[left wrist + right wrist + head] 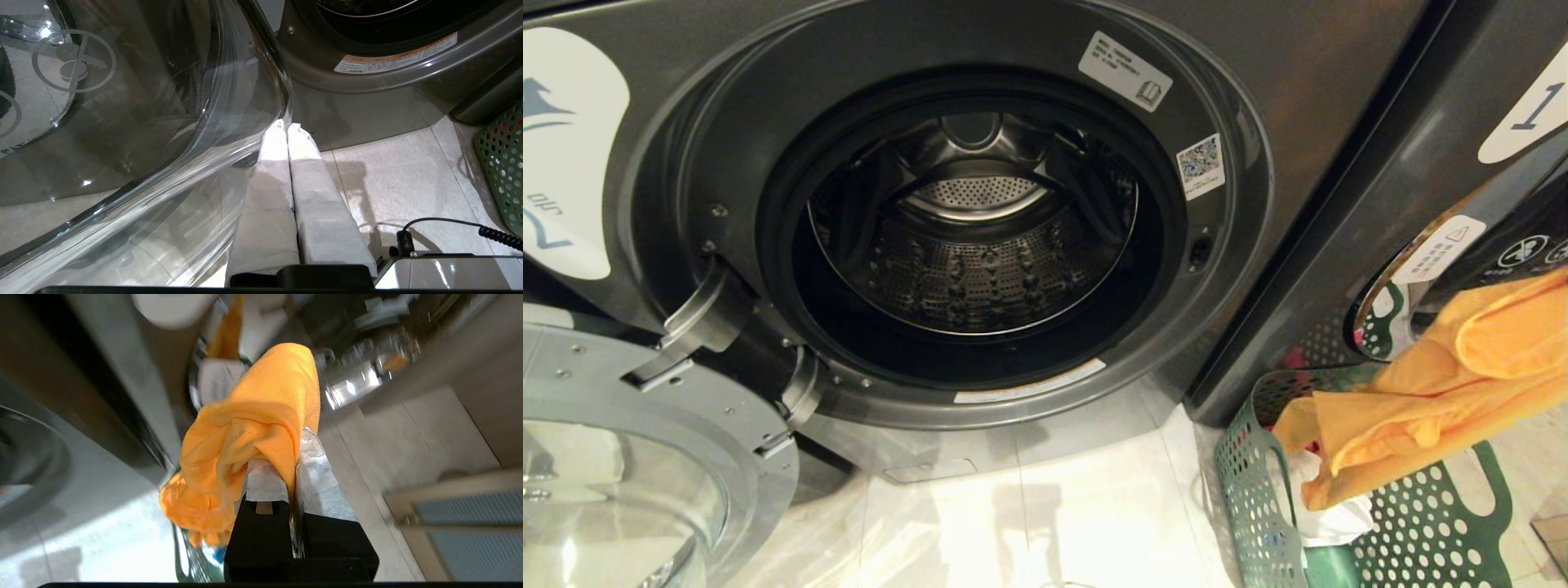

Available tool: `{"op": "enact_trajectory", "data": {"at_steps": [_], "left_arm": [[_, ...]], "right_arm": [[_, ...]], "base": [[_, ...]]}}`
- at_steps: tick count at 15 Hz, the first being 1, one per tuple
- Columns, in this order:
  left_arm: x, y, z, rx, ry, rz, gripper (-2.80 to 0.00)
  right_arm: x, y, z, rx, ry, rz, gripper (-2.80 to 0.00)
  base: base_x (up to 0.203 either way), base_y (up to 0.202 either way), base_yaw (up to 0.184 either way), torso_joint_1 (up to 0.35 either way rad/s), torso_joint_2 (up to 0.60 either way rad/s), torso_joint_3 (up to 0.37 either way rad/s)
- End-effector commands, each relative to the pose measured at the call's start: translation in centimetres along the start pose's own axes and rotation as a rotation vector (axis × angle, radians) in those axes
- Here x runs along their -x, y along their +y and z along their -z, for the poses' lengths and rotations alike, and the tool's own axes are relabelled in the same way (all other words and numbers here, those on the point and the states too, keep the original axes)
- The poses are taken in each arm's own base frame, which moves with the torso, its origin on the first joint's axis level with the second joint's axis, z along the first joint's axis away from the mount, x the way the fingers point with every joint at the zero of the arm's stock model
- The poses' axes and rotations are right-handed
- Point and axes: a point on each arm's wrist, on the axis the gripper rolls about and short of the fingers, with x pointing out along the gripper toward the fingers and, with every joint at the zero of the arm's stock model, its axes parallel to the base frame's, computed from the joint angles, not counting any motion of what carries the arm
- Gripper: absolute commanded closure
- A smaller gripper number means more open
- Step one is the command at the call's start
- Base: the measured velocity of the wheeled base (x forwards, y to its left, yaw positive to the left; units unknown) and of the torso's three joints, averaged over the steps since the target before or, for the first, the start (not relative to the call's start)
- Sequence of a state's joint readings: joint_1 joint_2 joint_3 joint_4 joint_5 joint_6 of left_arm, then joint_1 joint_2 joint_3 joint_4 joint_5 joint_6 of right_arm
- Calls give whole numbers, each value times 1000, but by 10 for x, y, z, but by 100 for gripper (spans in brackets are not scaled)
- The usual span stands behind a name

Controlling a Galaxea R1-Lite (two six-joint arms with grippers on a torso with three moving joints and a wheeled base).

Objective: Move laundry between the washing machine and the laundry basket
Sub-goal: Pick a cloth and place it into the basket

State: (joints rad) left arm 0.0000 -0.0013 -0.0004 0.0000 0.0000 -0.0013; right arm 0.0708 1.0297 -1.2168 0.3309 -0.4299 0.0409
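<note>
My right claw (292,457) pinching the orange-yellow garment (1445,384) above the green laundry basket (1421,523), washing machine (972,237) door open, my left claw (287,128) pressed together, parked near the floor.

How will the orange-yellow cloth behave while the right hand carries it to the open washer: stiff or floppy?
Probably floppy: the orange-yellow cloth folds and droops around the right hand, which is shut on it. It seems light, since one pinch holds it. A trailing end hangs over the laundry basket, so it may drag or snag there.
</note>
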Motion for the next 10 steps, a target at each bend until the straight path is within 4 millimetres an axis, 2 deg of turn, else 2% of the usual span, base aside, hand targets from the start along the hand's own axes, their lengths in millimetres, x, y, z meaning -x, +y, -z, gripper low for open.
{"op": "enact_trajectory", "data": {"at_steps": [1,5,6,8,10], "left_arm": [[0,0,0,0,2,0,0],[0,0,0,0,2,0,0],[0,0,0,0,2,0,0],[0,0,0,0,0,0,0],[0,0,0,0,2,0,0]], "right_arm": [[-5,-7,16,-2,51,59,0],[-21,-8,58,-78,210,58,0],[-23,-9,66,-81,236,62,-280],[-20,-10,79,-75,265,64,-280],[-19,-10,79,-76,265,64,-280]], "base": [[0,0,0,0,0,0],[0,0,0,0,0,0],[0,0,0,0,0,0],[0,0,0,0,0,0],[0,0,0,0,0,0]]}}
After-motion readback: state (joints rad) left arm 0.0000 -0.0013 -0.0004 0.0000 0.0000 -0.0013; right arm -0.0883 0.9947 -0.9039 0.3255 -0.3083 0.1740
